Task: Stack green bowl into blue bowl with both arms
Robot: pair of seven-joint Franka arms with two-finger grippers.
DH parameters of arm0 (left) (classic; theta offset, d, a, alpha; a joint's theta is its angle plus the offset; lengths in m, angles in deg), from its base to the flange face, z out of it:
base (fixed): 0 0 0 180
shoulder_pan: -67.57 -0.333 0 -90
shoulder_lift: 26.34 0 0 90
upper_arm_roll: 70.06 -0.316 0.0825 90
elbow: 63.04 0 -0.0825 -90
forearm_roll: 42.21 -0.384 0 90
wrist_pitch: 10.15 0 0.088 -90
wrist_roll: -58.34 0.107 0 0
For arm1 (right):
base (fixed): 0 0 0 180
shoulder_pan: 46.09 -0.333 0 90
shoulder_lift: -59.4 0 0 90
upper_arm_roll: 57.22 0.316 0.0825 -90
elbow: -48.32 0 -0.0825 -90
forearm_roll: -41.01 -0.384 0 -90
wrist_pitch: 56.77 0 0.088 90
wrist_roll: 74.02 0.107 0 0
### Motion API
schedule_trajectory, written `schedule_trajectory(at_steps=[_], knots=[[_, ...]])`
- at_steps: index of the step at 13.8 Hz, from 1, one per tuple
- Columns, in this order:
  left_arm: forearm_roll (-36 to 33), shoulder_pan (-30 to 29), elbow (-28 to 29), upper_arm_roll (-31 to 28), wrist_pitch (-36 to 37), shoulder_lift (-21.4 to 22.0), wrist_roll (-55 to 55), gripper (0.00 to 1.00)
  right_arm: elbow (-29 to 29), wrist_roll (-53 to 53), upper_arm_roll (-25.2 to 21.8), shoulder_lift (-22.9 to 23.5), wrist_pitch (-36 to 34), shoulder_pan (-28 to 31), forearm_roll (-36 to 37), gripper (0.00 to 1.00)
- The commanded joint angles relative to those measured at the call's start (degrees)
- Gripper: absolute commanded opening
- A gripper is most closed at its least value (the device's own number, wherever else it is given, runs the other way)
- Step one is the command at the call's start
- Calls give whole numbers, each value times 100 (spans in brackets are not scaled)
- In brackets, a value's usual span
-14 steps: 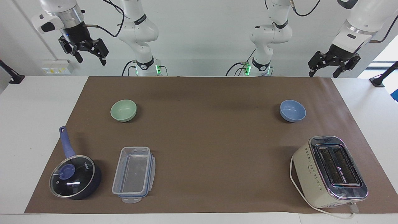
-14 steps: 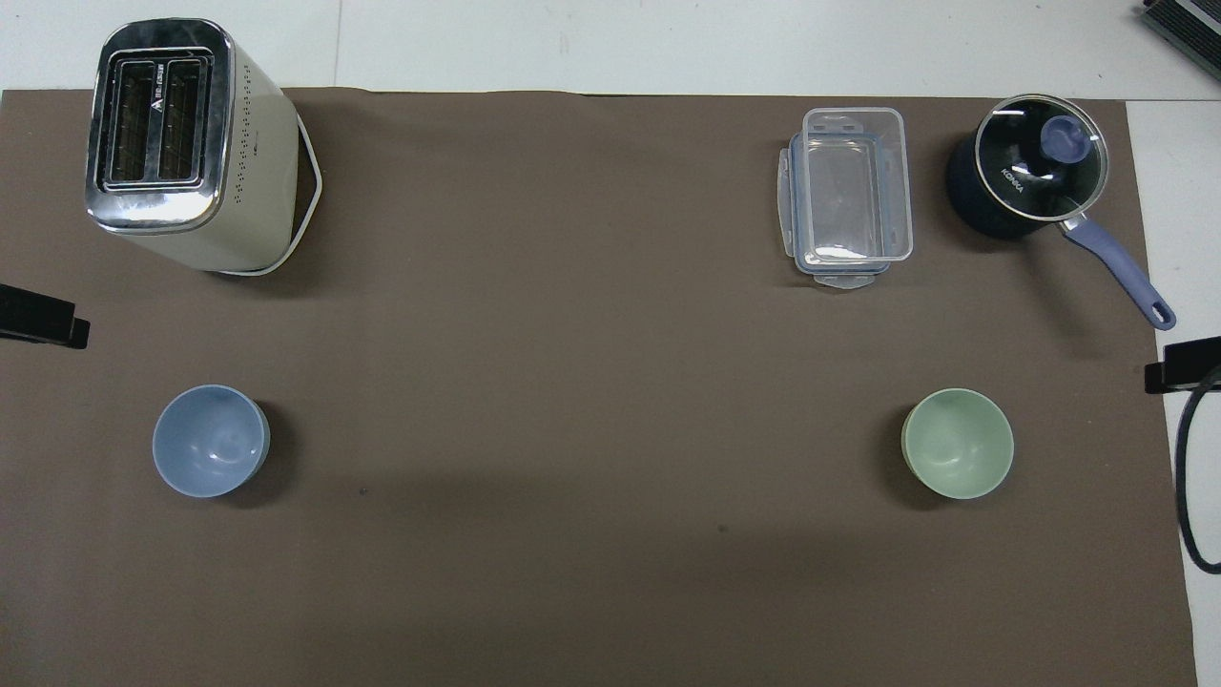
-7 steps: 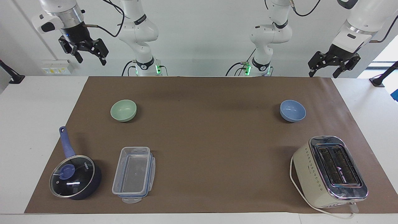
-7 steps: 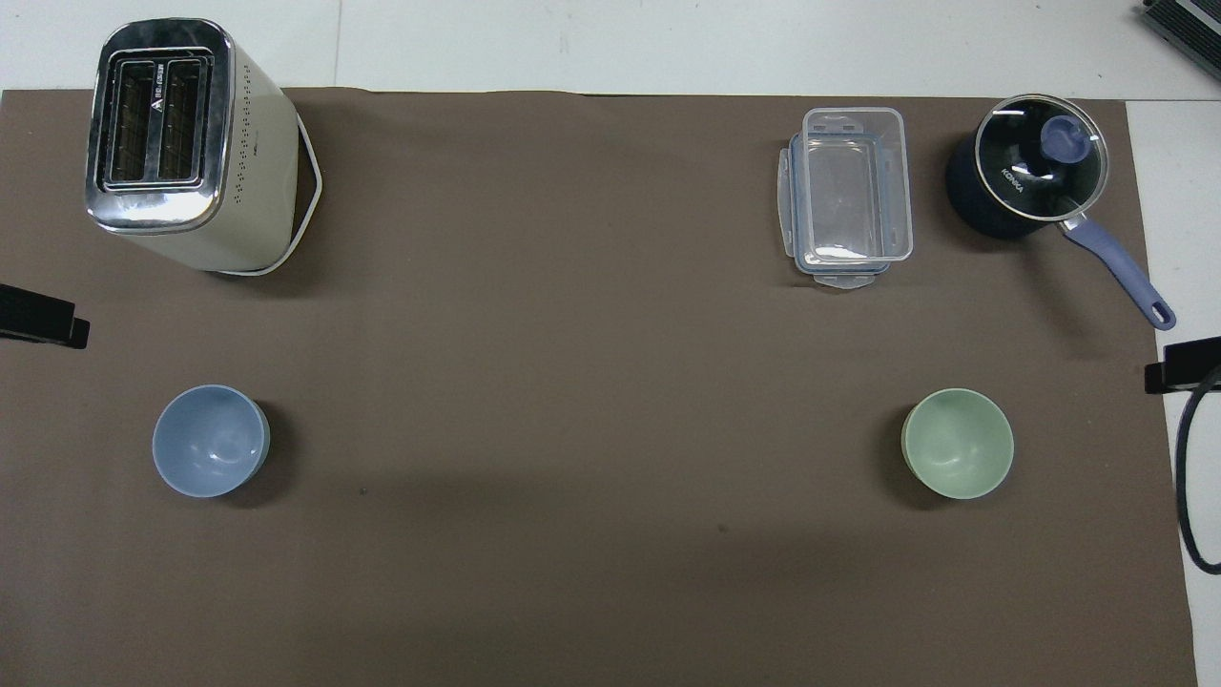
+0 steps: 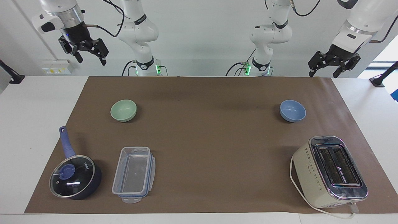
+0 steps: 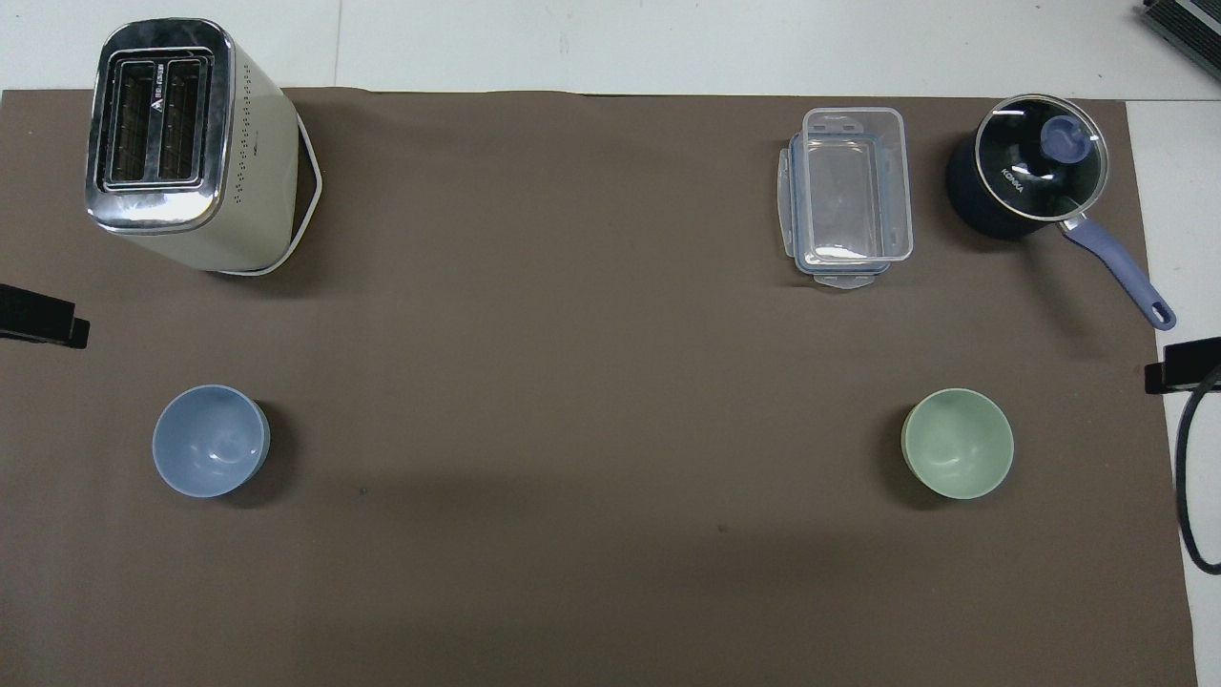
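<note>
Bowls sit well apart in the facing view: we see green bowl [image 5: 123,110] toward the right arm's end of the mat, blue bowl [image 5: 292,110] toward the left arm's end, w/ right gripper [image 5: 83,51] and left gripper [image 5: 334,63] raised off the mat's corners, fingers spread, holding nothing. Overhead, we see green bowl [image 6: 957,443] and blue bowl [image 6: 210,441] both upright and empty, so nothing's done yet: pickup, carry and stacking all remain.

Both arms' upper links [image 5: 370,12] cut off by the top edge.
</note>
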Motion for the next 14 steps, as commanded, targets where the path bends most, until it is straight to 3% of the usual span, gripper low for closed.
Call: schedule_trajectory(at_steps=[1,14], knots=[[-52,57,109,-56,-32,113,-23,100,192,-156,38,-157,108,94,-4,100],[-52,21,188,-48,-67,157,-23,100,192,-156,38,-157,117,94,-13,100]])
